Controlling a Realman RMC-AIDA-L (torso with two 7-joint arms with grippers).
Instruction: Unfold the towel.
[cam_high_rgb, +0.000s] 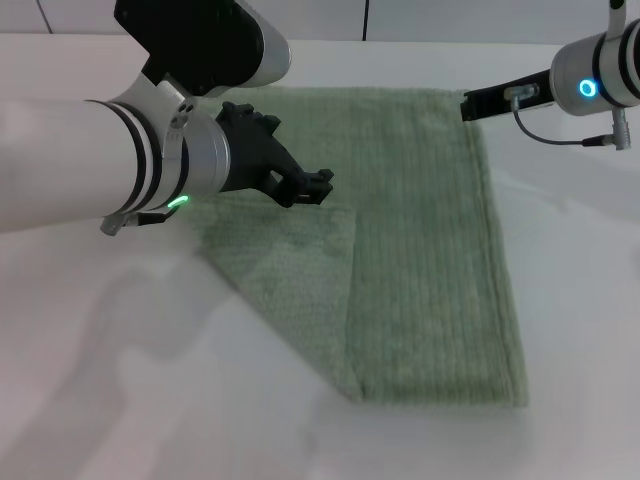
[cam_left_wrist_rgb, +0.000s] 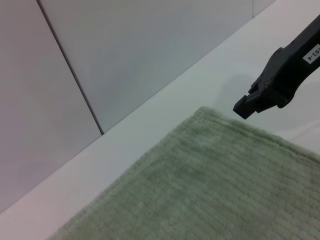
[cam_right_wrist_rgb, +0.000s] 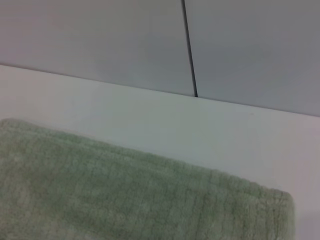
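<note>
Left arm (cam_high_rgb: 90, 160): fat white tube, black rings, silver wrist cuff, small green light, glossy black-and-white housing above. Left gripper (cam_high_rgb: 305, 185): matte black, angular, stubby fingers. Right arm (cam_high_rgb: 605, 75): white and silver wrist, glowing blue ring light, thin grey cable looping to a plug. Right gripper (cam_high_rgb: 480, 103): slim black bar; in left wrist view a white label reading "03-4".

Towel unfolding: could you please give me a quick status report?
Left hand over the towel, left of middle. Right hand at its far right corner. Towel flat on the table, a triangular flap folded onto its left part. Nothing in the way.
</note>
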